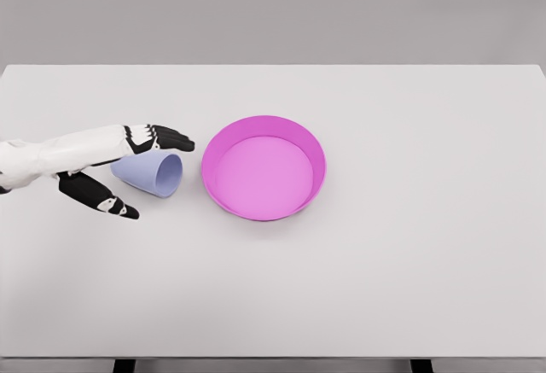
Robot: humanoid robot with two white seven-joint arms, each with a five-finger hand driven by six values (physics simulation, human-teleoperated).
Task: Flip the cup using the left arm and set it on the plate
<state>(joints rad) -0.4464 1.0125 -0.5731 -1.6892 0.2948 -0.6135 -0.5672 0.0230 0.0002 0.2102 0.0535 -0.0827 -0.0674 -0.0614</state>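
Note:
A pale blue cup [153, 174] lies on its side on the white table, its mouth facing right toward the plate. The magenta plate [317, 155] sits just right of it, a small gap between them. My left hand [149, 172] reaches in from the left with fingers [166, 140] stretched over the top of the cup and the thumb [107, 198] below and in front of it. The hand straddles the cup's narrow end without closing on it. The right arm does not show.
The white table [426, 262] spans the whole view, with its far edge at the top and its front edge near the bottom.

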